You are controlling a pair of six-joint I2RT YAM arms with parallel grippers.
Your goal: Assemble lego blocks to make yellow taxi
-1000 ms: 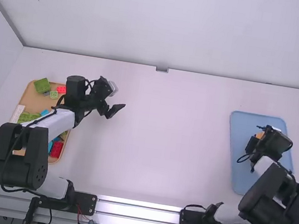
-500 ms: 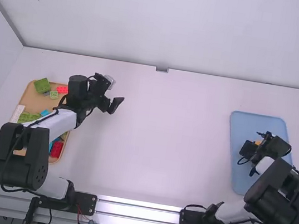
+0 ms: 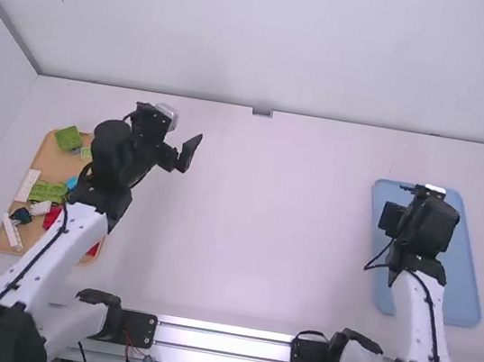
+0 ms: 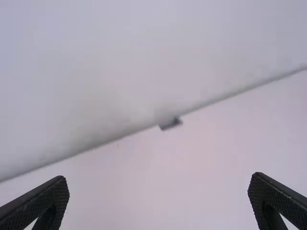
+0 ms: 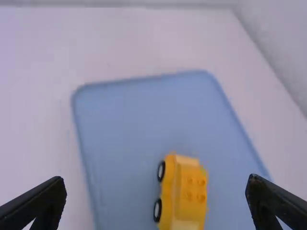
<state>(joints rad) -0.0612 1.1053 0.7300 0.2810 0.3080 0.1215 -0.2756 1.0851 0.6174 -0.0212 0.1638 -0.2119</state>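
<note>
Yellow taxi (image 5: pixel 189 189) in blue tray (image 3: pixel 467 297), right gripper (image 3: pixel 405 208) above, jaws spread; left gripper (image 3: pixel 182 152) over white table (image 3: pixel 262 230), jaws likewise apart

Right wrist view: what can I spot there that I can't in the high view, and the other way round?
Right wrist view: a yellow toy car with black wheels along one side.

High view: a brown tray of loose blocks, including a big green block, plus the left arm.

Both: the blue tray, the white table and the right gripper.
</note>
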